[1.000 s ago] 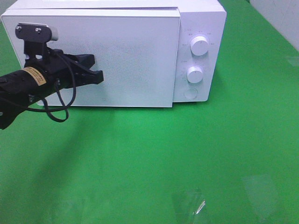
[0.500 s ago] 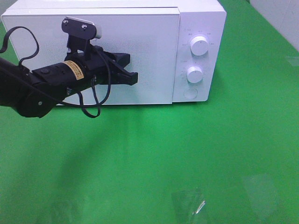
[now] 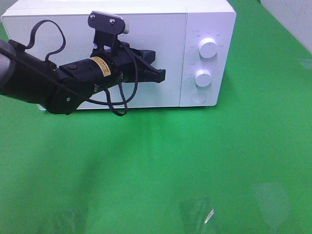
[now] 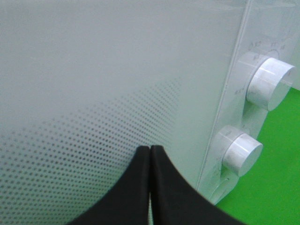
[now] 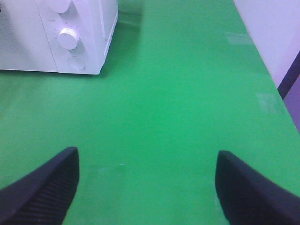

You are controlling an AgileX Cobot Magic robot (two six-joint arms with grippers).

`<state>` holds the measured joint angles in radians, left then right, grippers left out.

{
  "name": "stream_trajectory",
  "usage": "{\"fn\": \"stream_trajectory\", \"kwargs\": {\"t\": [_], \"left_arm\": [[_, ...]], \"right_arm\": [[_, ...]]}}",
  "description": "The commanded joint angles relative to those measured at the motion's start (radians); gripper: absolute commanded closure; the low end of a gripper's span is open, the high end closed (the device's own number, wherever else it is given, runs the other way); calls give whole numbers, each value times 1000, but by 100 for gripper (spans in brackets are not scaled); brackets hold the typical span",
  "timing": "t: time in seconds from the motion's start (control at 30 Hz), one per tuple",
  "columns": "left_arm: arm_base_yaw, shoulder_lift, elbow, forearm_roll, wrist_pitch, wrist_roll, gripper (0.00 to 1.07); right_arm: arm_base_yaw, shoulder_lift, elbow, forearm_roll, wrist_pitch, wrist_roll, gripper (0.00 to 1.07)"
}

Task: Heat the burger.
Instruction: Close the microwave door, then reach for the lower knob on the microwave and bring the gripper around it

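- The left gripper has its jaws pressed together on nothing, tips aimed at the right part of the door, near its seam with the control panel (a blunt closed tip suits pushing, I judge). Whether it touches cannot be told.
- The door sits flush on the microwave, so the upper knob and lower knob, just right of the tips, look like the next concern.
- The right gripper hangs spread wide and empty over the green table, right of the oven and well clear of the work.
- The burger shows in no view. Probably it is behind the frosted door, just beyond the left gripper's tips.
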<state>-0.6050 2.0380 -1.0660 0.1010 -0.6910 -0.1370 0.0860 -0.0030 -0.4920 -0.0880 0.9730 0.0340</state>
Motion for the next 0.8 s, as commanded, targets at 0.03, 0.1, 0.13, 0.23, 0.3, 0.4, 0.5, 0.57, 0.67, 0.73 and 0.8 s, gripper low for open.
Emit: {"fn": "stream_trajectory", "kwargs": {"t": [0.03, 0.1, 0.13, 0.23, 0.3, 0.4, 0.5, 0.57, 0.67, 0.73, 0.8], "left_arm": [[4, -14, -23, -88, 5, -5, 107], [-14, -27, -23, -88, 34, -5, 106], [-34, -47, -18, -88, 60, -5, 103], [-67, -92, -17, -88, 190, -5, 89], [-74, -105, -17, -88, 228, -5, 84], [-89, -130, -16, -88, 303, -5, 71], [-124, -185, -15, -88, 451, -5, 35], [-141, -206, -15, -87, 538, -5, 18], [-162, -230, -15, -84, 663, -5, 11], [-174, -247, -15, -85, 751, -5, 11], [-185, -264, -15, -89, 848, -5, 11]], "right_arm": [[-4, -28, 1, -3, -12, 4, 31], [-4, -28, 1, -3, -12, 4, 31], [-4, -28, 1, -3, -12, 4, 31], [-4, -28, 1, -3, -12, 4, 31], [-4, -28, 1, -3, -12, 4, 31], [-4, -28, 1, -3, -12, 4, 31], [-4, -28, 1, -3, -12, 4, 31], [-4, -28, 1, -3, -12, 4, 31], [-4, -28, 1, -3, -12, 4, 31], [-4, -28, 1, -3, -12, 4, 31], [-4, -28, 1, -3, -12, 4, 31]]}}
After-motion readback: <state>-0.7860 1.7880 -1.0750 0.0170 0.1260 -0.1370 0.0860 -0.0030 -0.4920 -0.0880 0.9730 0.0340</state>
